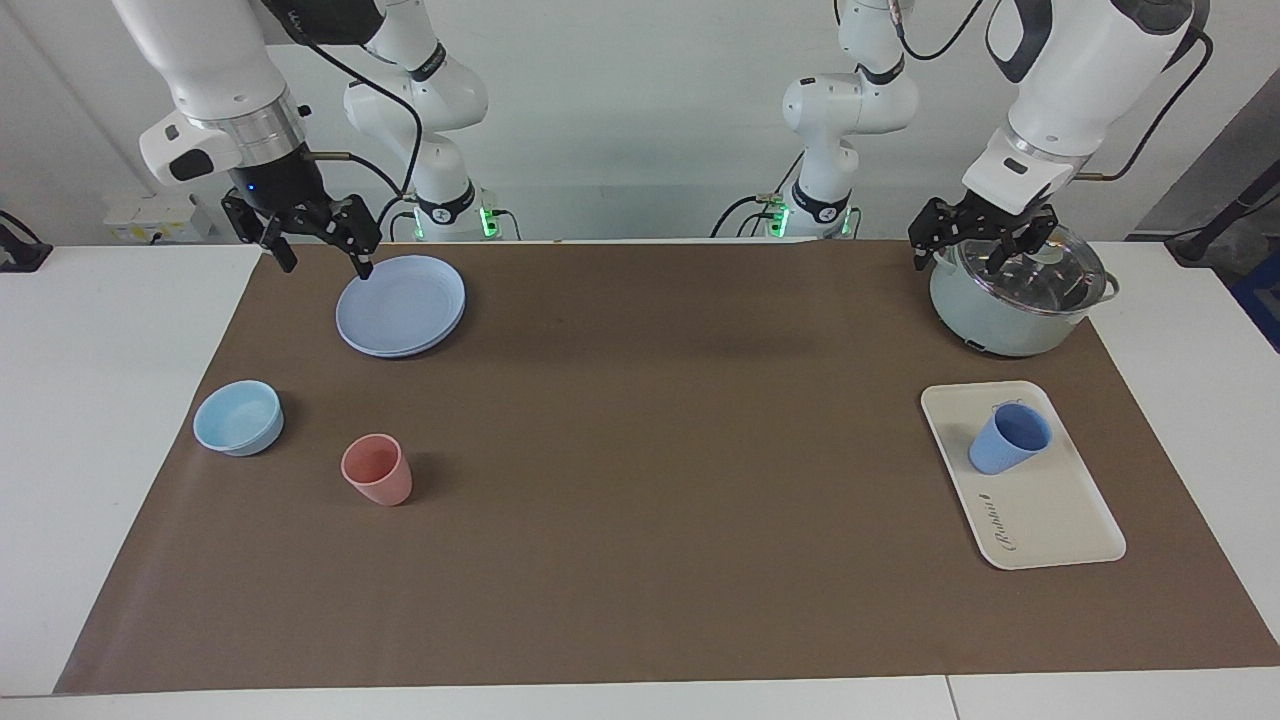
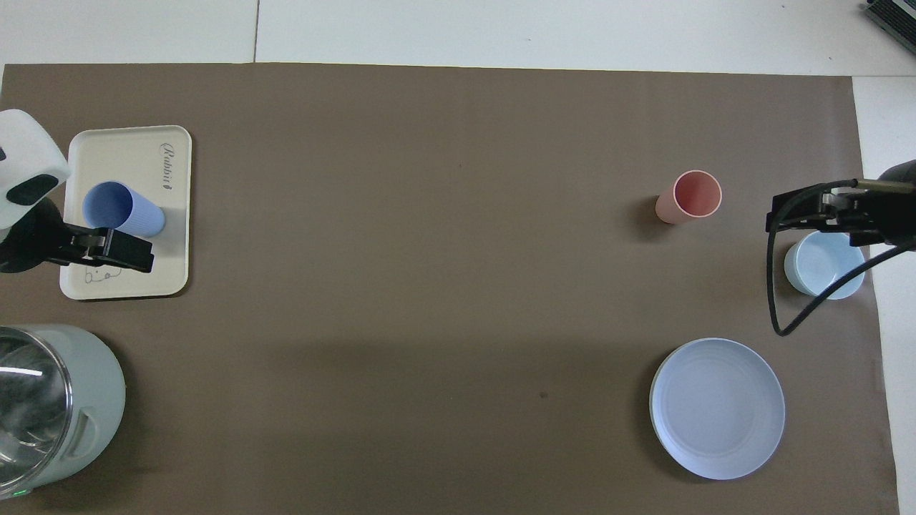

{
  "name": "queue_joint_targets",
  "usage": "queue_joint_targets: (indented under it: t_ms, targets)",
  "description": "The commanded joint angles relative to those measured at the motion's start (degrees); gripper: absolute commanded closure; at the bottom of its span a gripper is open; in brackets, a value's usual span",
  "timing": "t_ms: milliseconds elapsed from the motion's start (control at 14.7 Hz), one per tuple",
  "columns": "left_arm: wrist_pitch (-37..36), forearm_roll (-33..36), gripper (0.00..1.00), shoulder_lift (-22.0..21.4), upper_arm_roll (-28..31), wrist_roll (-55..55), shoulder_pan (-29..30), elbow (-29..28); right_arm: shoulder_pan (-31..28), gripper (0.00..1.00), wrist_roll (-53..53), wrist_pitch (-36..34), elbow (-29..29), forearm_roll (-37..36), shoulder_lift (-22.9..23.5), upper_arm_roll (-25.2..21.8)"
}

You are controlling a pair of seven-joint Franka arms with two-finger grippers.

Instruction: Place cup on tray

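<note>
The periwinkle-blue cup (image 1: pixel 1008 440) stands upright on the cream-white tray (image 1: pixel 1050 515) at the left arm's end of the table, on the tray's half nearer to the robots. It shows in the overhead view (image 2: pixel 118 209) on the tray (image 2: pixel 147 275) as well. My left gripper (image 1: pixel 975 255) is open and empty, up in the air between the pot and the tray; from overhead the gripper (image 2: pixel 118 250) covers the tray's near part. My right gripper (image 1: pixel 320 262) is open and empty, raised high over the right arm's end of the table; from overhead the gripper (image 2: pixel 776 211) is over the bowl's edge.
A pale green pot with a glass lid (image 1: pixel 1010 300) stands nearer to the robots than the tray. At the right arm's end are a round blue plate (image 1: pixel 400 305), a light-blue bowl (image 1: pixel 238 417) and a salmon-pink tumbler (image 1: pixel 377 470).
</note>
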Motion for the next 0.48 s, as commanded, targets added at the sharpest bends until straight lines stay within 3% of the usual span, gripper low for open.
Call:
queue_joint_targets:
  t_ms: [0,408]
  targets:
    - [0.49,0.99,0.00,-0.68,-0.17,0.29,0.24,-0.68,-0.39,0.00,-1.45,-2.19,2.24,-1.35,1.21,0.46]
    - [0.49,0.99,0.00,-0.77,-0.17,0.29,0.24,-0.68,-0.39,0.00,-0.84,-2.54,2.24,-1.08,1.21,0.46]
